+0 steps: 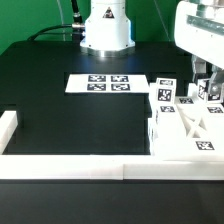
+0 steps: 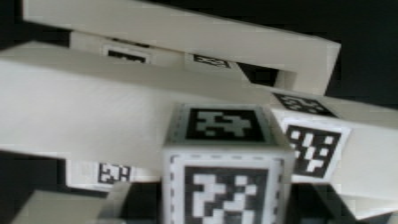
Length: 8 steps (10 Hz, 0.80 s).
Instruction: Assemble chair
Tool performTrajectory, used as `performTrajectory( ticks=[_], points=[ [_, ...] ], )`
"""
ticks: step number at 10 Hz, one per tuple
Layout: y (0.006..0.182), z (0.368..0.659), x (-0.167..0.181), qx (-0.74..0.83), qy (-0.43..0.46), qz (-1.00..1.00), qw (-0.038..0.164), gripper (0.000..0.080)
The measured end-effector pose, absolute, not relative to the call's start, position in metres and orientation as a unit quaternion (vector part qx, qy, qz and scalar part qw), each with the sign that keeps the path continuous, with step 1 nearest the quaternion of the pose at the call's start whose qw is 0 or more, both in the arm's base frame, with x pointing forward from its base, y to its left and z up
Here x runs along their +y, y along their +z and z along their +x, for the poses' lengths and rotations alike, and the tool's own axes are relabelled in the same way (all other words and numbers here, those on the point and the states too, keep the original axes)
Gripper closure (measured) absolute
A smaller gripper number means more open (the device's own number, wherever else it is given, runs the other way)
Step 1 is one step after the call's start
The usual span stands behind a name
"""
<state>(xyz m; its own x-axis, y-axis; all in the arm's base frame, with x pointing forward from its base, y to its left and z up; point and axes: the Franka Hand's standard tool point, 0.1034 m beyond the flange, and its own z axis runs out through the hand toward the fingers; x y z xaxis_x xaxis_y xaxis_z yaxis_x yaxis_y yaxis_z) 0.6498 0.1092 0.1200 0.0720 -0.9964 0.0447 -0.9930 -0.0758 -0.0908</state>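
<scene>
Robotics lab, black table (image 1: pixel 70 120) edged by white rail (image 1: pixel 60 166), tagged marker board (image 1: pixel 108 83), green backdrop (image 1: pixel 30 20)

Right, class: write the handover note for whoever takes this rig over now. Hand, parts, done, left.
Hand: low over the chair parts; it is shut on something, most likely a tagged block.
Parts: the cross-braced frame and tagged blocks are clustered at the exterior view's right, against the white rail. The marker board lies behind.
Done: some parts look joined; unclear how many.
Left: probably fitting the remaining pieces.
</scene>
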Motion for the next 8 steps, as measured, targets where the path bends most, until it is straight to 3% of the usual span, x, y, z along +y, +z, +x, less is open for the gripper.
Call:
performTrajectory(
  ticks=[8],
  points=[
    [0.1207,0.6499,0.1132,0.798,-0.03,-0.601,0.037,0.0509]
  ],
)
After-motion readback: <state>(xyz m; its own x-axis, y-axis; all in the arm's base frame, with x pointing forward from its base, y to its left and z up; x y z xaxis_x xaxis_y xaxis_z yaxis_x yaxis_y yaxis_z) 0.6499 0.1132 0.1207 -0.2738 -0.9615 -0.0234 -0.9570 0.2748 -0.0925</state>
